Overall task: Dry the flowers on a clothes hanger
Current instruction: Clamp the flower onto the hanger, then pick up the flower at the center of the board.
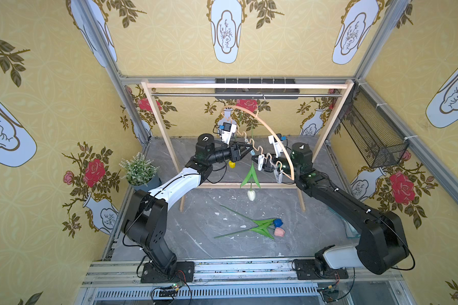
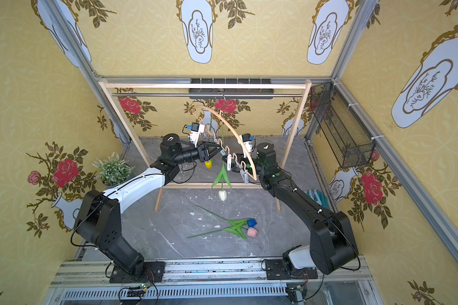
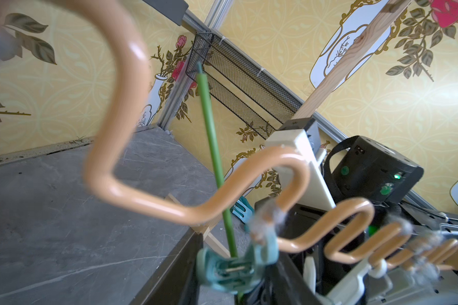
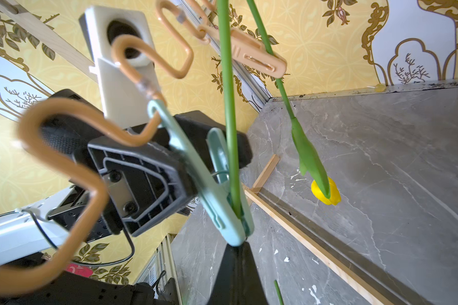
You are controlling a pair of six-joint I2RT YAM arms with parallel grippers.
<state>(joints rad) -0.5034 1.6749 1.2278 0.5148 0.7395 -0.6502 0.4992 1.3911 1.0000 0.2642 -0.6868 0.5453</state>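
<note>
- Top views, clothes hanger [image 1: 277,137]: smooth light-wood arch over a wavy tan lower bar, hung by its wire hook from the metal rail [image 1: 196,94]; long axis turned out of line with the rail, one end back by the wall, the other forward by the right arm
- White tulip [image 1: 251,195]: long axis vertical, head down, thin green stem running up into a teal clip [image 4: 209,190] on the wavy bar, two pointed leaves splayed
- Yellow tulip [image 1: 232,164]: vertical, head down, stem pinched by a beige clip [image 4: 254,56]
- Blue tulip [image 1: 277,222], pink tulip [image 1: 279,231]: flat on the grey marbled table [image 1: 196,224], heads side by side toward the right arm's side, stems fanning apart toward the left
- Left gripper [image 1: 249,151]: black jaws part-open either side of the teal clip's handles; whether they press it, cannot tell
- Right gripper [image 1: 255,159]: jaws pinched together on the white tulip's stem just beneath that clip
</note>
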